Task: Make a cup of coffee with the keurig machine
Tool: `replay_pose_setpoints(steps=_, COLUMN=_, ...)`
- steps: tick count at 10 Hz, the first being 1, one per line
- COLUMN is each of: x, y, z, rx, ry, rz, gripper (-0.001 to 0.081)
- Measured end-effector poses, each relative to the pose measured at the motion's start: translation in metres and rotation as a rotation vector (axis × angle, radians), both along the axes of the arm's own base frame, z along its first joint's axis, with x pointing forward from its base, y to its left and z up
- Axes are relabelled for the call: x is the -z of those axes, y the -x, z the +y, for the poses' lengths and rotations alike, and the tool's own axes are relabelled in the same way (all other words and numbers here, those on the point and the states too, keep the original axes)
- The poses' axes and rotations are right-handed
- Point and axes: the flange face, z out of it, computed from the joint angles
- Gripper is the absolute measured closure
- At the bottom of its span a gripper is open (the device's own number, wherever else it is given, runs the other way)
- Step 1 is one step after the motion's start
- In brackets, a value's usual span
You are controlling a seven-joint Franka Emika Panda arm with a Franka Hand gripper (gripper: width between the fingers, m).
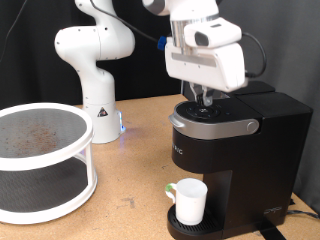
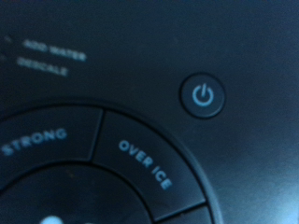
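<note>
One white robot arm reached down over the black coffee machine (image 1: 235,140), which stood toward the table's (image 1: 130,160) far right side in the exterior view. The hand (image 1: 206,100) hung right above the machine's top panel, its thin fingers pointing down at the ring of buttons just behind the grey curved lid handle (image 1: 212,126). From where I stood I could not tell whether the fingers were spread or closed, nor whether they were pressing on the panel or only just above it; nothing showed between them.

The small white cup (image 1: 190,200) already sat upright on the round drip base under the spout, at the front of the machine near the table's front edge. Its small pale handle stuck out on the side away from the machine.

The camera on the hand looked very closely at the machine's dark top. It showed the round power button (image 2: 203,95) with its symbol glowing blue, and near it part of a large dial split into segments, one reading STRONG (image 2: 35,143) and the next OVER ICE (image 2: 146,164). Faint lettering, ADD WATER (image 2: 52,49) and DESCALE beneath it, sat off to one side of the panel. The fingers themselves did not show in that close view.

At the table's left edge stood a white two-tier round rack (image 1: 42,160), and the white robot arm's base (image 1: 95,65) stood at the table's back edge, well apart from the machine.
</note>
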Motion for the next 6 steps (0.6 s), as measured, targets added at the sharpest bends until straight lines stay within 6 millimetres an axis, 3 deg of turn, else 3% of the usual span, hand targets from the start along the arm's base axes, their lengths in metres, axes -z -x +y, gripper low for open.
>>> replay_pose_setpoints(steps=2, x=0.0143, y=-0.0035, z=0.0, rx=-0.003, ry=0.001, rz=0.023, gripper=0.0789)
replay_pose_setpoints(steps=6, x=0.0144, y=-0.0019, z=0.0006, rx=-0.017, ry=-0.006, rz=0.075, gripper=0.0803)
